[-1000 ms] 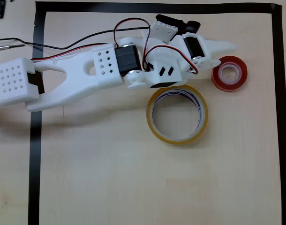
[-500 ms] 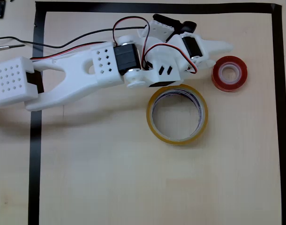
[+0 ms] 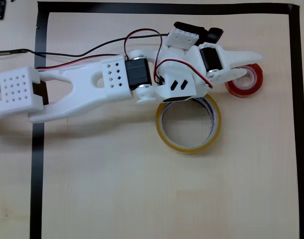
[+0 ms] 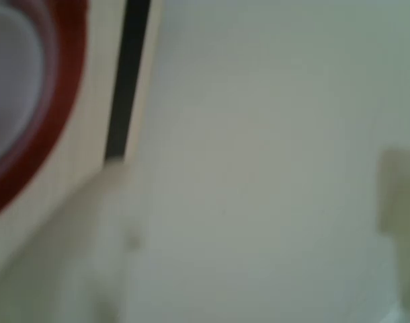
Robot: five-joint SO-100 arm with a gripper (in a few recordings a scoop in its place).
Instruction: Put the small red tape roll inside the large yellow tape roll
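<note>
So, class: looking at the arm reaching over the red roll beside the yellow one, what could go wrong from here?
1. The gripper covers the small red tape roll's near edge; descending off-centre, a fingertip could land on the rim and push it toward the black tape border.
2. The arm's body overhangs the large yellow tape roll's top edge; lowering further could nudge it.
3. The wrist view is blurred, making alignment hard to judge.

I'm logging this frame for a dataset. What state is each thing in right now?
Small glossy red tape roll: flat on the table, outside the yellow ring, partly covered by the gripper.
Large thin-walled yellow tape roll: flat, hole up, nothing inside.
White two-finger gripper: over the red roll; partly open.
</note>
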